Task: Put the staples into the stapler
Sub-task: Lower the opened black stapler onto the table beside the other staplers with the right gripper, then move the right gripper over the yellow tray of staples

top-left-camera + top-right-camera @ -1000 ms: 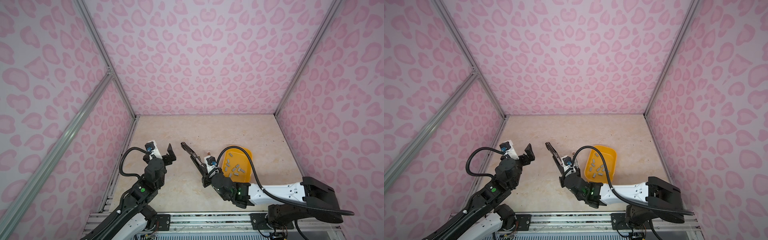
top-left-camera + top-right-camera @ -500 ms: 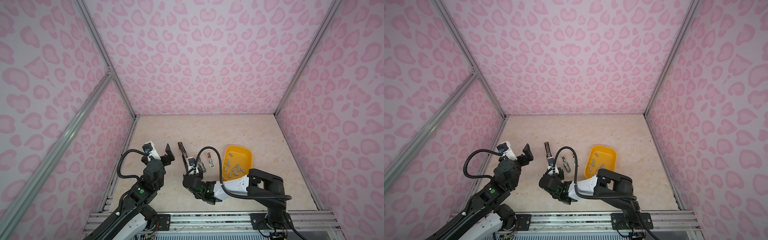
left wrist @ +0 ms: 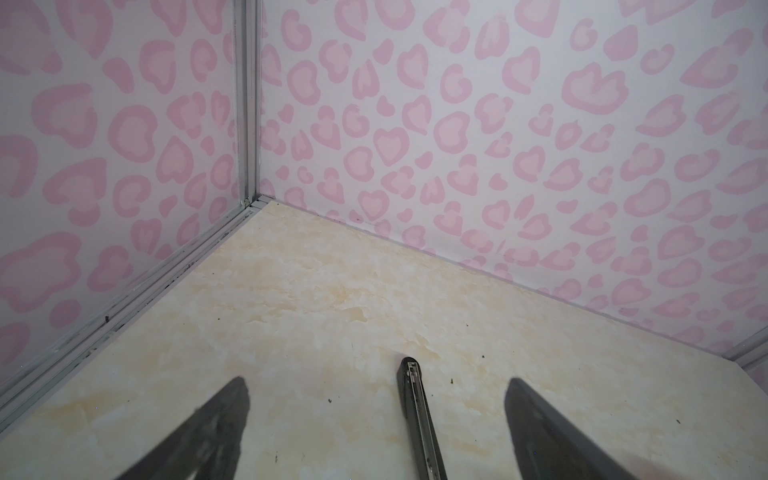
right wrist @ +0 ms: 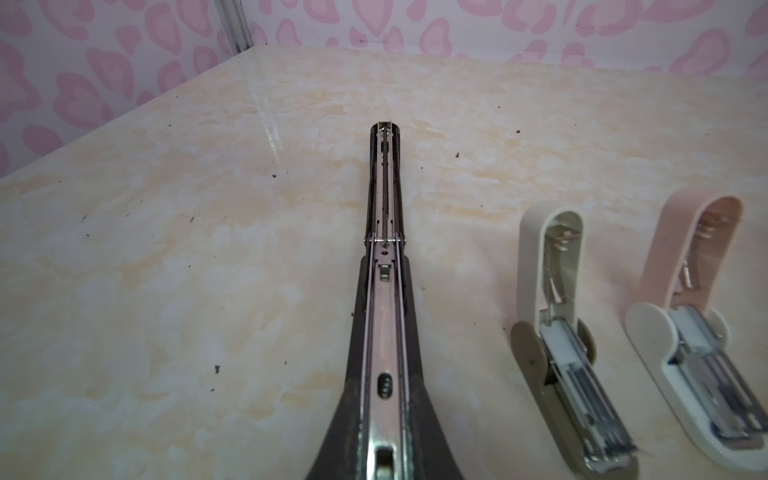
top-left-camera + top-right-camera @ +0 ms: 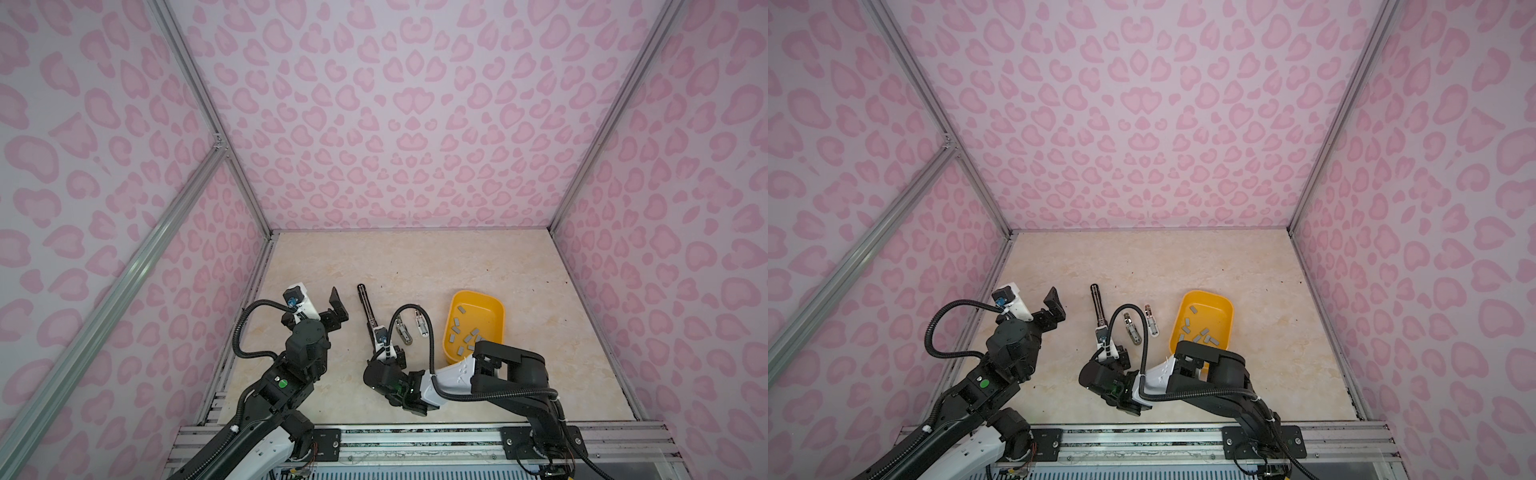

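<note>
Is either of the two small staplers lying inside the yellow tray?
No, in a top view both small staplers lie on the table beside the yellow tray, which holds only staples.

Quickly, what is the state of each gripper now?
Left gripper: open, holding nothing.
Right gripper: closed on the black stapler.
</note>
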`<state>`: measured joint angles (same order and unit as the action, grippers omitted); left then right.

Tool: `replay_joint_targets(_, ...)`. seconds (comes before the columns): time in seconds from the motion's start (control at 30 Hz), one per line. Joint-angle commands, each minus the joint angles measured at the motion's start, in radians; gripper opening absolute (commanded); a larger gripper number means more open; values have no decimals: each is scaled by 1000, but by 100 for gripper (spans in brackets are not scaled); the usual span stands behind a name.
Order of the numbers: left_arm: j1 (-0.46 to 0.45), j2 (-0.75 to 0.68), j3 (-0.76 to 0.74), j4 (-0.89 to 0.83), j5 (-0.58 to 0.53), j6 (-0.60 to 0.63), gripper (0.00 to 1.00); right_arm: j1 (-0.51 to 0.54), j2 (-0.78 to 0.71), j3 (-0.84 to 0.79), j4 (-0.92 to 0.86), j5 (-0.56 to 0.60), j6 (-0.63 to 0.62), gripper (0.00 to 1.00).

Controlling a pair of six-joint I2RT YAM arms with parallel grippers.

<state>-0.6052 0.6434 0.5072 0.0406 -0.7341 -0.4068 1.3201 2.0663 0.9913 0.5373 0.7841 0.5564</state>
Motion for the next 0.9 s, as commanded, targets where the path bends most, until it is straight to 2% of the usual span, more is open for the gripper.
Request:
replay_joint_targets(0.0,0,-7,-1,0,-22,-24,97,-1,14,-20,89,4,-7,3)
replay_joint_targets(0.1,1,-16,2,-16,-13,-22,97,-1,26,-22,87,-6,0,9)
replay_joint_targets(0.17,0,-20,10,-41,-12,-37,97,-1,22,-28,94,-12,3,23)
replay_joint_targets(0.23,0,-18,40,-110,42,-58,97,-1,-2,-39,93,-24,-5,38)
replay_joint_targets(0.27,0,-12,65,-156,69,-85,97,0,-19,-43,83,-26,-5,42)
replay_joint_targets(0.33,0,9,171,-344,85,-238,97,1,-76,-44,21,-26,17,52)
replay_joint_targets(0.4,1,38,284,-529,61,-502,97,1,-150,-42,-73,-21,62,54)
replay_joint_targets(0.43,1,54,349,-631,82,-588,97,2,-193,-32,-133,-16,89,55)
replay_joint_targets(0.5,-2,65,415,-723,138,-595,97,4,-263,35,-356,55,198,55)
replay_joint_targets(0.57,-2,31,403,-742,139,-590,97,1,-311,169,-735,141,399,61)
replay_joint_targets(0.67,-1,-57,318,-662,94,-554,97,0,-324,344,-1090,226,425,71)
replay_joint_targets(0.73,-1,-111,271,-560,126,-413,97,16,-325,454,-1332,339,417,77)
replay_joint_targets(0.77,-1,-131,247,-523,122,-350,97,29,-328,480,-1429,400,480,78)
replay_joint_targets(0.8,-1,-150,200,-484,67,-322,97,44,-333,512,-1554,482,567,80)
replay_joint_targets(0.87,0,-166,94,-407,-72,-332,97,40,-356,520,-1694,525,648,96)
